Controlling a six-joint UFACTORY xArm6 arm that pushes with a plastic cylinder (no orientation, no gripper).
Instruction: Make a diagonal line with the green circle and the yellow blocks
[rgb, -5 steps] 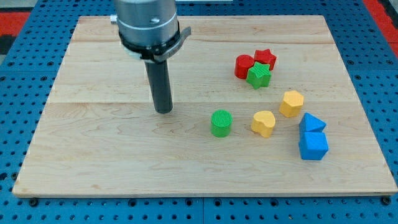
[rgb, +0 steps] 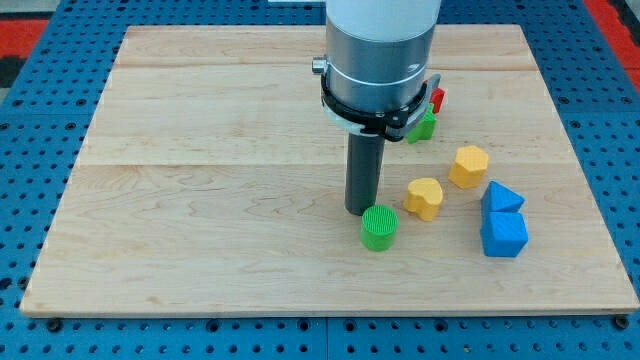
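The green circle (rgb: 379, 227) lies on the wooden board (rgb: 200, 200) right of centre, towards the view's bottom. My tip (rgb: 361, 209) stands just above and left of it, touching or nearly touching it. The yellow heart-shaped block (rgb: 424, 197) lies to the circle's upper right. The yellow hexagonal block (rgb: 468, 166) lies further up and right. The three blocks form a rough slanted row rising to the view's right.
Two blue blocks (rgb: 503, 222) sit together at the right, below the yellow hexagon. A green star block (rgb: 423, 126) and a red block (rgb: 437, 98) are partly hidden behind the arm's body (rgb: 380, 60).
My tip has moved from the board's left-centre to the right and down. The green circle has shifted down and right. The yellow blocks have not moved.
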